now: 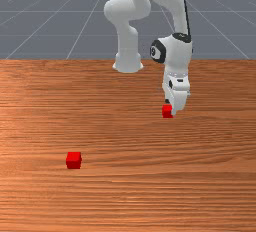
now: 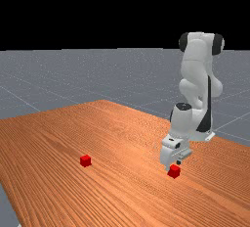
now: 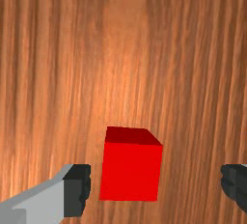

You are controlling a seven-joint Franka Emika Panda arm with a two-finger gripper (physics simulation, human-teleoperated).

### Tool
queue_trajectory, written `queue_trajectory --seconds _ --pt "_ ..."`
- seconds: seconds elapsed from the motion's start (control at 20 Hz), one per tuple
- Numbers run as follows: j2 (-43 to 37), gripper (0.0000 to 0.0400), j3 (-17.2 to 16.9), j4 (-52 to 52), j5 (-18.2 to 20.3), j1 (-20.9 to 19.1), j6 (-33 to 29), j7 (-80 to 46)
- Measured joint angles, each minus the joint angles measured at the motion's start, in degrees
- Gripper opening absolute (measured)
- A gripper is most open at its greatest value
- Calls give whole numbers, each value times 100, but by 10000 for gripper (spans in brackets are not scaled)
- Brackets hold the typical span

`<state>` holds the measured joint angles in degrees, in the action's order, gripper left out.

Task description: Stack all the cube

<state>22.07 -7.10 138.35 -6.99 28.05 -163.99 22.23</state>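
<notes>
Just over red cube 1 [image 1: 167, 111], gripper [image 2: 173, 166] points downward, jaws parted wider than the cube, nothing gripped. Wrist view: cube 1 lies between the two fingers [image 3: 77, 189], visible gap to each, nearer one than the other; its sides run nearly parallel to the finger pads. Well apart from cube 1, red cube 2 [image 1: 74, 160] sits on the wooden table [image 1: 125, 196], toward the front view's left and nearer that camera; far view puts it left of cube 1. Cubes unstacked.
</notes>
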Motion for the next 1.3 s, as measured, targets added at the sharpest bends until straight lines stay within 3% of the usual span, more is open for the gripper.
queue_trajectory --seconds 0.25,0.35,0.65,0.9,1.05,1.1,1.15,1.2,1.25,1.3 --pt "159 400 181 -158 69 -70 97 203" --pt "320 400 152 -143 -65 -58 -219 284" --pt "693 400 176 -254 5 -129 -391 238" --pt "699 400 -67 -128 -109 92 -739 90" --pt "674 400 -62 -66 -120 -2 -786 173" --pt "660 400 96 -106 -90 -183 -621 339" --pt "669 400 9 -125 -100 -98 -582 239" --pt "668 244 106 -138 -50 -194 -550 304" --pt "669 195 113 -148 -45 -193 -535 302" --pt "668 195 114 -156 -43 -188 -526 296"
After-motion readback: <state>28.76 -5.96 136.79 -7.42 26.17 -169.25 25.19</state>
